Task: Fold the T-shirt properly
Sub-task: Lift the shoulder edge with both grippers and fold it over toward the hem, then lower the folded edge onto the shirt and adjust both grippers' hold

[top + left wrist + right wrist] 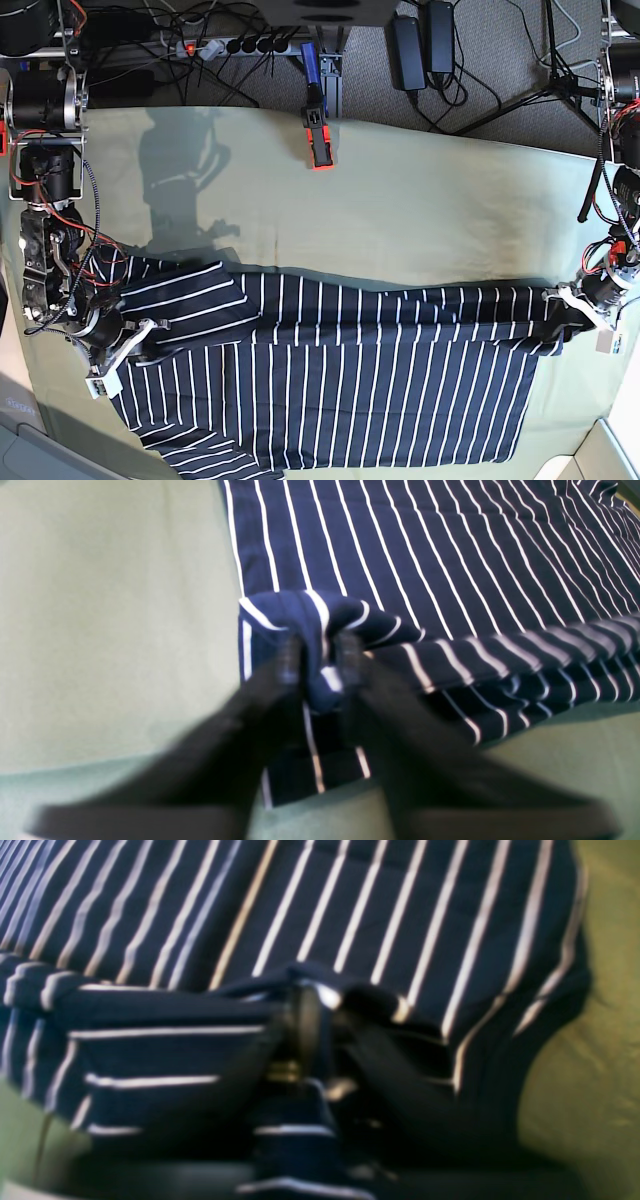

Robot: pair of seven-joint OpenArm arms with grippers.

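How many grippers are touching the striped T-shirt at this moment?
2. The left gripper pinches a bunched corner of the T-shirt at the base view's right end; the right gripper pinches cloth at its left end.

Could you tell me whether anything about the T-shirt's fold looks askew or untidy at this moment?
Yes. The T-shirt is folded lengthwise, but the folded band is uneven: cloth bunches where the left pincer pinches it, and the sleeve on the base view's left lies crumpled and slanted rather than flat on the olive-green table cloth.
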